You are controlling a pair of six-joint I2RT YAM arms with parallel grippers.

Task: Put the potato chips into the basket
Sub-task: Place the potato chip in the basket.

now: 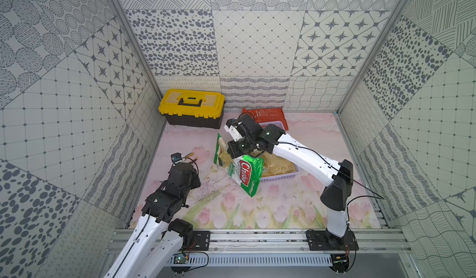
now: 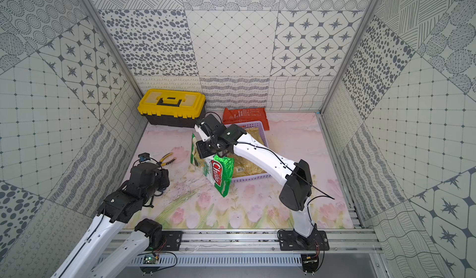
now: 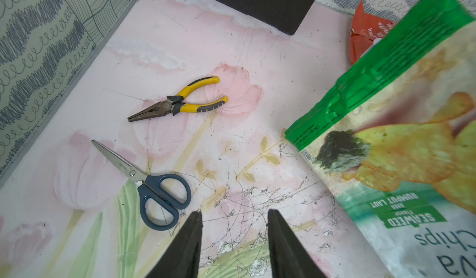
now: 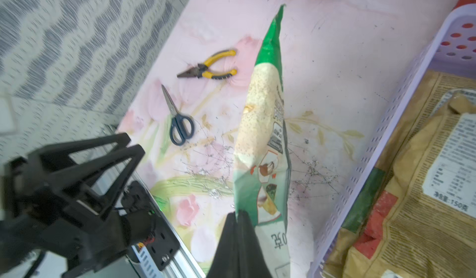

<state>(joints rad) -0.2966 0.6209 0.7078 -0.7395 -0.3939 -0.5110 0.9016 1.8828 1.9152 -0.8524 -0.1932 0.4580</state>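
Clearances: Patterned walls [image 1: 257,45] enclose the bench [image 1: 257,212] on three sides, and a rail [image 1: 257,238] closes the front. The toolbox [image 1: 192,106] stands in the far-left corner. Pliers [image 3: 177,104] and scissors [image 3: 157,189] lie near the left wall, apart from each other. The front centre of the bench and the strip right of the basket [image 1: 278,179] are bare.

Basket: It sits right of centre. Tan bags [image 1: 279,167] lie inside it. The red bag [image 1: 268,114] is at its far end, by the back wall.

Right fingers [image 4: 242,238]: They are pressed together on one edge of the Chuba bag [image 1: 246,173]. The bag hangs tilted and is seen edge-on from the right wrist. It is just outside the basket's left wall, with bare bench showing between them. Whether its low corner touches the bench cannot be told.

Left fingers [image 3: 188,238]: They stand apart and hold nothing. They are over bare bench, with the scissors to one side and the Chuba bag to the other.
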